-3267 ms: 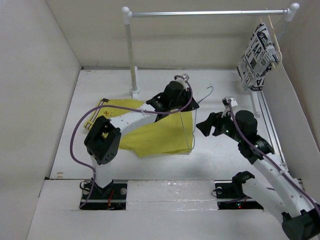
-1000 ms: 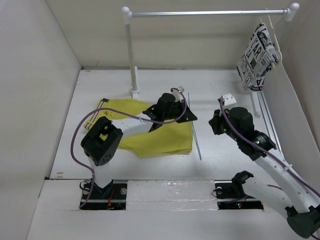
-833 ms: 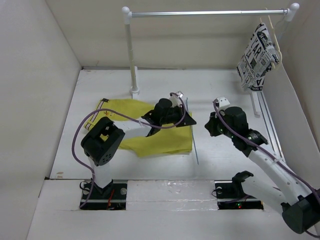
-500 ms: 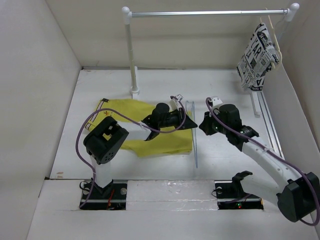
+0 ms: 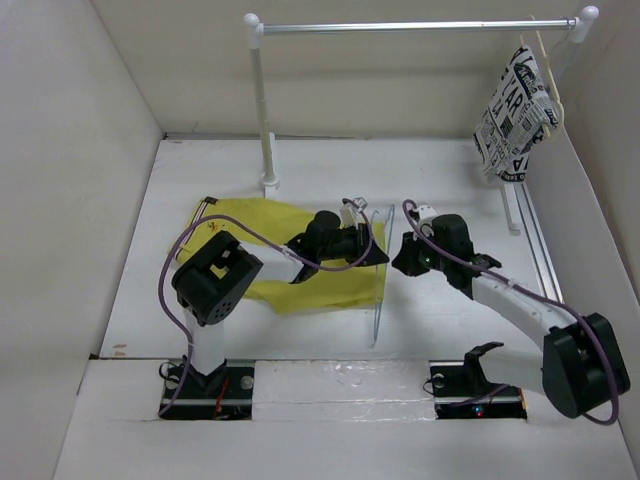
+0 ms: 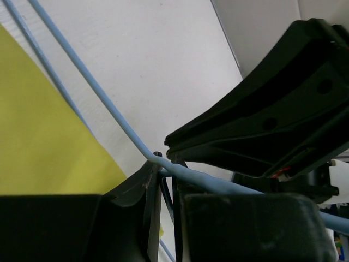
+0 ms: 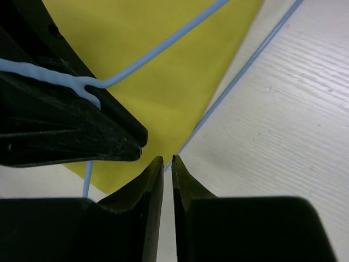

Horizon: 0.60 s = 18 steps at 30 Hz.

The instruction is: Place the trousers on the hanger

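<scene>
1. Top view: the trousers (image 5: 335, 288) lie flat, the hanger (image 5: 379, 300) along their right edge.
2. Left wrist: the left gripper (image 6: 162, 169) pinches the hanger's wire.
3. Right wrist: the right gripper (image 7: 168, 164) has its jaws nearly meeting just short of the wire.

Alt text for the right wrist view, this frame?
The right gripper, fingers almost together, is just short of a rod of the light-blue hanger running beside the edge of the yellow trousers on the white table. At left, the left gripper carries the hanger's bent wire.
</scene>
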### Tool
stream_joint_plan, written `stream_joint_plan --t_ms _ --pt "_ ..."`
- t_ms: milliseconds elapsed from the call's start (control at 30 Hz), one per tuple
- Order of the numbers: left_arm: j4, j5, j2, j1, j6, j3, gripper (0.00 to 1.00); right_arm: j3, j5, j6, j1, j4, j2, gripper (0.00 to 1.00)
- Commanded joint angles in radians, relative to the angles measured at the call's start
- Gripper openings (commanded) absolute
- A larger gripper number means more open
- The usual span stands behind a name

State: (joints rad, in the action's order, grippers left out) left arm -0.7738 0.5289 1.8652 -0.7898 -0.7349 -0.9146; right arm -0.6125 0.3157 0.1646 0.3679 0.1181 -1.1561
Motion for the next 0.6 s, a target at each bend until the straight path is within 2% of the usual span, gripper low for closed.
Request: stream_joint_plan --t_ms 0,133,233,267,367,567 --pt "0.018 -0.027 0.017 0.003 0.043 0.026 0.0 -0.001 0.051 0.03 0.035 -0.179 -0.092 0.17" --pt "0.004 -0.038 0.029 0.003 0.038 0.04 0.0 -0.012 0.037 0.047 0.066 -0.251 -0.194 0.19" --pt "0.019 -0.044 0.045 0.003 0.045 0.022 0.0 -0.023 -0.01 0.055 0.086 -0.261 -0.229 0.28" --pt "0.019 -0.047 0.049 0.003 0.043 0.019 0.0 -0.027 -0.033 0.053 0.086 -0.265 -0.237 0.35" --pt "0.011 -0.063 0.045 0.003 0.023 0.031 0.0 -0.032 -0.078 0.046 0.086 -0.267 -0.266 0.42" --pt "0.061 -0.144 0.017 -0.006 0.026 0.037 0.0 0.006 -0.049 0.073 0.077 -0.34 -0.33 0.45"
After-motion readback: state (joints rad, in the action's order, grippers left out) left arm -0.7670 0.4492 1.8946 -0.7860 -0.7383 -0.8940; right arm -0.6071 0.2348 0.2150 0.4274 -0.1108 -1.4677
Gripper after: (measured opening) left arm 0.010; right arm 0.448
